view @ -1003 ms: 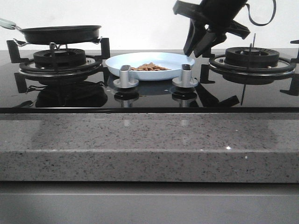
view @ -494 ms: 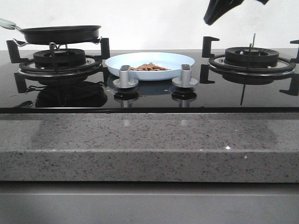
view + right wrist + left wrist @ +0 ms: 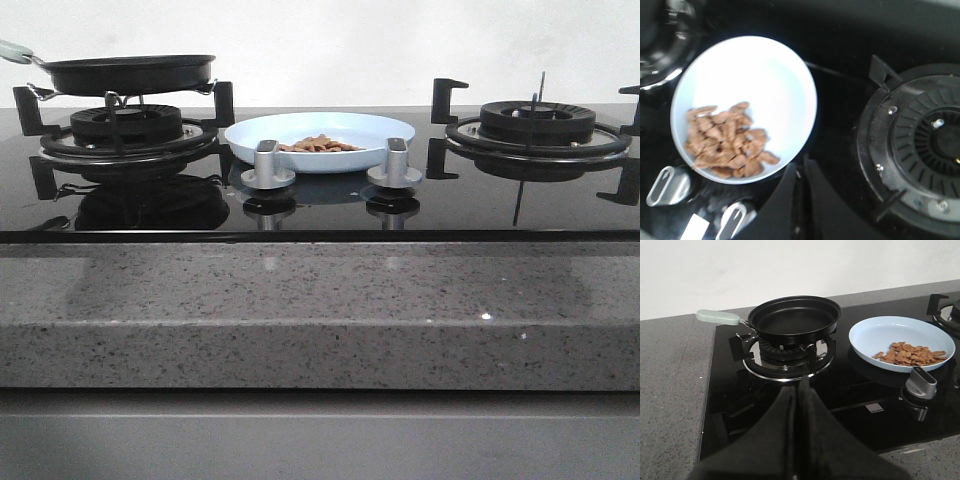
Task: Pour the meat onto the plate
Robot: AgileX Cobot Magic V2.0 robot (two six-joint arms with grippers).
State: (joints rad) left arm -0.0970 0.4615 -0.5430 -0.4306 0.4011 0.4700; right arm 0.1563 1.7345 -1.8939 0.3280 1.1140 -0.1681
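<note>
The meat lies heaped in the plate between the burners; the pan sits empty on the left burner. Both the left gripper and the right gripper are clenched, holding nothing. The pour looks done; retreating well clear of plate and knobs suits best.

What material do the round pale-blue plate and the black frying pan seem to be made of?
The round pale-blue plate looks like glazed ceramic, though melamine is possible: smooth, glossy, even colour. The black frying pan appears to be metal with a dark matte non-stick coating; its pale-green handle looks like plastic or silicone.
</note>
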